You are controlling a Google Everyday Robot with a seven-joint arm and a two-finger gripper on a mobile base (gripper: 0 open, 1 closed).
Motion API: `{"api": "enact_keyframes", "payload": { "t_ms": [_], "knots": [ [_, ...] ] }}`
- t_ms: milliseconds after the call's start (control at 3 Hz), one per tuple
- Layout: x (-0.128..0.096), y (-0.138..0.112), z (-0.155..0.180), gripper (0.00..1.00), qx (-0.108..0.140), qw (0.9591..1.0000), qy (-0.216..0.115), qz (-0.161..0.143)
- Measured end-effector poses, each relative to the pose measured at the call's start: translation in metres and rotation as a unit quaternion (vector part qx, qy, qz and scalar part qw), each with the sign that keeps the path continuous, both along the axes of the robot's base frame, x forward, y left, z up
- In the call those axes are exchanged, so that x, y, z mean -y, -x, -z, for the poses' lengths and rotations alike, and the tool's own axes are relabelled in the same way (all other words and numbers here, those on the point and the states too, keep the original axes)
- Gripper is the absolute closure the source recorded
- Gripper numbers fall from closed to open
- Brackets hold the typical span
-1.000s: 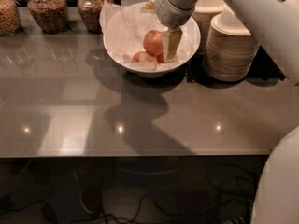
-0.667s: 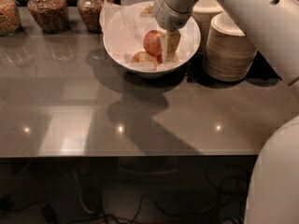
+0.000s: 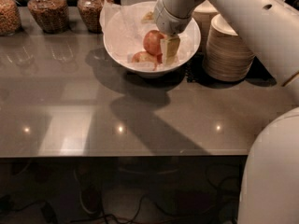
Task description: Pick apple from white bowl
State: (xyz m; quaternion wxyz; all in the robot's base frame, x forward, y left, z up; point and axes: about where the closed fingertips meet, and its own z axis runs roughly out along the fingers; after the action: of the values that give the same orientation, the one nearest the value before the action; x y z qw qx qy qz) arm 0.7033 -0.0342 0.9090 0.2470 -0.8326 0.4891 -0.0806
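The white bowl [image 3: 117,43], lined with crinkled white paper, stands at the back middle of the grey table. The orange-red apple [image 3: 152,42] lies in it, right of centre. A paler yellow-pink apple [image 3: 142,57] lies just in front of it. My gripper [image 3: 167,50] reaches down into the bowl from the upper right. It is right against the apple's right side. The arm hides the far right part of the bowl.
Glass jars of grains [image 3: 46,10] stand along the back left. Stacks of beige disposable bowls [image 3: 229,52] stand right of the white bowl. The table's front edge [image 3: 121,154] runs across the lower part. My white body [image 3: 271,171] fills the lower right.
The gripper has stayed in the bowl against the apple. The arm has shifted only slightly, and the apples have not moved.
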Motion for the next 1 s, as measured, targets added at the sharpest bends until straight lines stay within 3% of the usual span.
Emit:
{"api": "enact_keyframes", "payload": {
  "t_ms": [333, 667, 1000],
  "knots": [
    [-0.001, -0.0038, 0.0053, 0.19, -0.004, 1.0, 0.001, -0.002],
    [-0.0029, -0.0073, 0.0076, 0.37, -0.005, 1.0, 0.001, -0.007],
    [-0.0033, -0.0081, 0.0085, 0.61, -0.006, 0.9999, 0.001, -0.009]
  ]
}}
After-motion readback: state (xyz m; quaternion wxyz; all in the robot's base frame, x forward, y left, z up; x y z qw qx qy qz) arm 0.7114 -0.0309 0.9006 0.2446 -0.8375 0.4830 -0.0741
